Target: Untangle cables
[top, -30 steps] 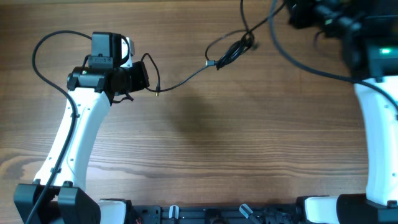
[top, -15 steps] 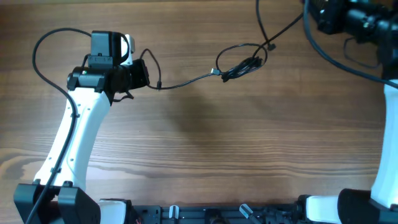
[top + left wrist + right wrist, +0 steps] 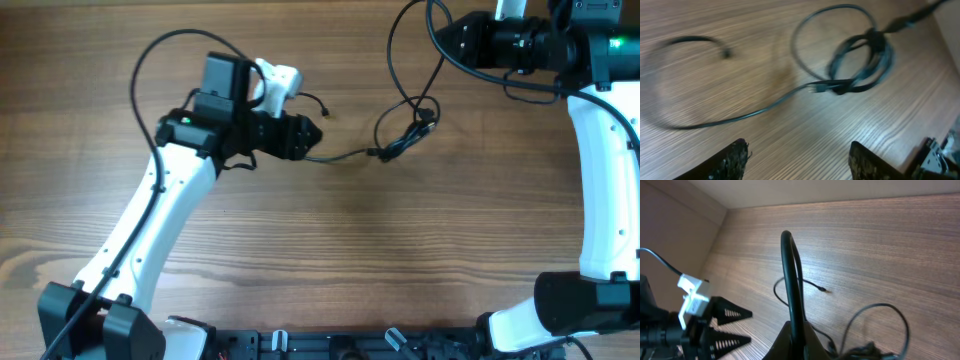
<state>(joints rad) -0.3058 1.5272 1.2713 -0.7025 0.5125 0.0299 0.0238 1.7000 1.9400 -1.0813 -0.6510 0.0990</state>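
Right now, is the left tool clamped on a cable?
No, the left tool is spread open, with the cable lying on the table beyond its tips.

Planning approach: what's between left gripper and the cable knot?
One slack strand from the knot runs toward the left gripper; otherwise bare table. Clear in overhead.

A wooden table (image 3: 330, 260) is filling the overhead view, a row of dark fittings (image 3: 335, 342) is lining its near edge, and a pale wall (image 3: 790, 190) is bordering it in the right wrist view.
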